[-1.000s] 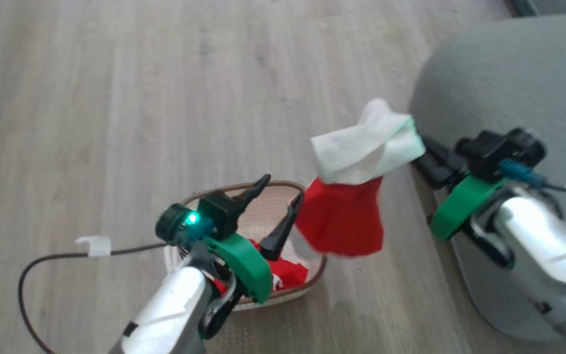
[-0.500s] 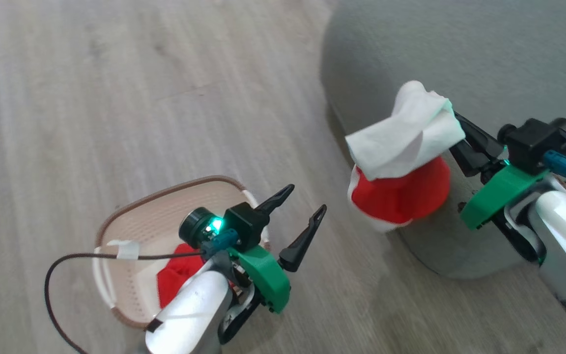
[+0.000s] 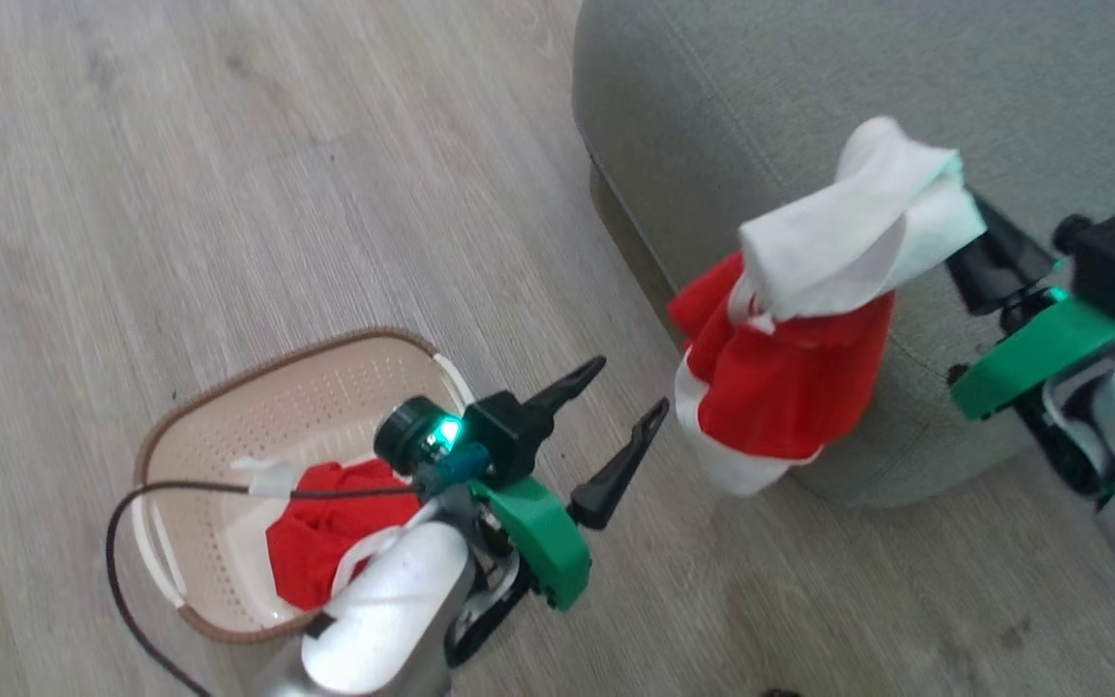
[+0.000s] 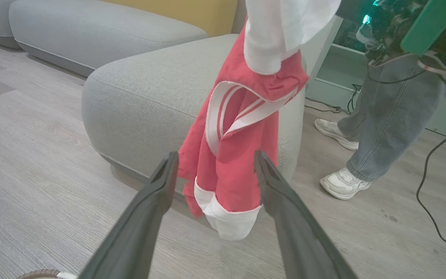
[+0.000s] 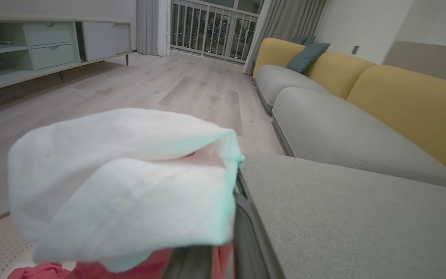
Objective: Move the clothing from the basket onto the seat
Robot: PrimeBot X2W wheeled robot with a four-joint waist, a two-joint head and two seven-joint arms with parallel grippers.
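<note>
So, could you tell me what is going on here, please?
The robot's right gripper is shut on a white fabric garment and a red one with white trim, hanging at the rounded corner of the grey-green upholstered seat, not yet on it. Its open left gripper hovers by the cream perforated plastic basket, which holds another red garment.

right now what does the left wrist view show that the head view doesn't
The left wrist view adds a person's legs in jeans and white sneakers, standing past the seat, and a yellow sofa back. The head view adds the inside of the basket, where a red garment lies. Both share the red and white clothing hanging from the right hand by the seat's corner, the open left hand, and the wood floor.
</note>
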